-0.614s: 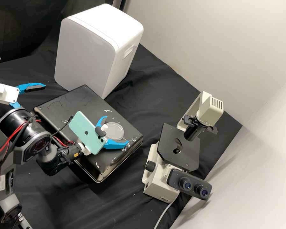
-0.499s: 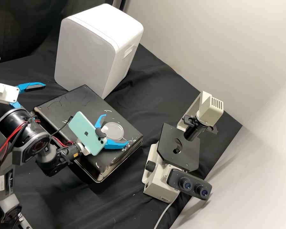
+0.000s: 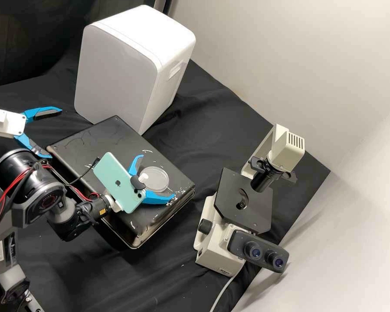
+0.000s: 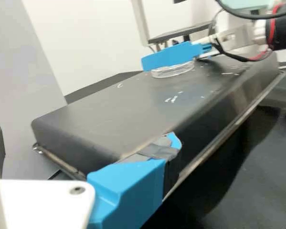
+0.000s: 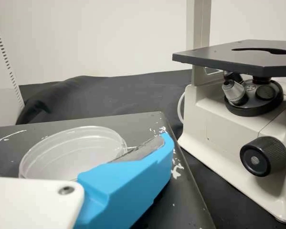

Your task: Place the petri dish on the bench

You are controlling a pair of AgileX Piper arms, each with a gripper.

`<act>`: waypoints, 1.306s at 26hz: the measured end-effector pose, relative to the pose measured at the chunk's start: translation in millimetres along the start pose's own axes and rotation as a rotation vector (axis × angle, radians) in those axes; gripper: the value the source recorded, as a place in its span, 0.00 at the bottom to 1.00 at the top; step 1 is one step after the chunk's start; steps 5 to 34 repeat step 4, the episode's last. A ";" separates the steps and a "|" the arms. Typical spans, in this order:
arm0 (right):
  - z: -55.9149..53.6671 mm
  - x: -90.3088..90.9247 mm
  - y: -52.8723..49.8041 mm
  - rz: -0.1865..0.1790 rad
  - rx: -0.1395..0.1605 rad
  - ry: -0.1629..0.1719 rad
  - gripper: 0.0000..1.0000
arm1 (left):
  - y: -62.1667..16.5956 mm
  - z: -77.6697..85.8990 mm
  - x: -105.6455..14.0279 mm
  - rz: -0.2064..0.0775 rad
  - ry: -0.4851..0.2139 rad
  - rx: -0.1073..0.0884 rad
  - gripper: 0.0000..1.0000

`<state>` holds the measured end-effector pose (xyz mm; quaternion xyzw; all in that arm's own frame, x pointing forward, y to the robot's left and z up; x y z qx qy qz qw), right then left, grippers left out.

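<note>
— Where is the petri dish?

— Flat on top of the black case, not on the cloth of the bench. It sits near the case's corner that points at the microscope, a little in from both edges that meet there.

— And the claw?

— The right gripper comes in across the case's near long edge. Its fingers are spread, one on each side of the dish, low over the top. In the right wrist view one finger's dark pad lies just beside the dish's rim; I cannot tell whether it touches. A teal phone is mounted on that wrist, above the case.

— What borders that corner?

— White scuffs mark the case's edge there. Past it, a band of black cloth lies between the case and the microscope's foot. More cloth lies in front of the case's near corner.

— And the far side?

— The white cabinet stands just behind the case's far corner. The left gripper hangs at the case's left corner with its fingers spread wide. One finger is just beside that corner; the other is out over the cloth, toward the cabinet.

— The microscope?

— It is at the bench's right edge, its black stage turned toward the case, well apart from the dish.
</note>
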<state>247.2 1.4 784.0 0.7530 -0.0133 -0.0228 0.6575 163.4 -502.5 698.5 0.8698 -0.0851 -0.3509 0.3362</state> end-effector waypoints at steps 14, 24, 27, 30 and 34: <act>0.0 0.0 0.0 0.000 0.002 0.000 1.00 | 1.9 -1.7 -0.6 0.010 0.018 -0.006 1.00; 0.0 0.0 0.0 0.000 0.002 0.000 1.00 | 1.9 -1.7 -0.6 0.010 0.018 -0.006 1.00; 0.0 0.0 0.0 0.000 0.002 0.000 1.00 | 1.9 -1.7 -0.6 0.010 0.018 -0.006 1.00; 0.0 0.0 0.0 0.000 0.002 0.000 1.00 | 1.9 -1.7 -0.6 0.010 0.018 -0.006 1.00; 0.0 0.0 0.0 0.000 0.002 0.000 1.00 | 1.9 -1.7 -0.6 0.010 0.018 -0.006 1.00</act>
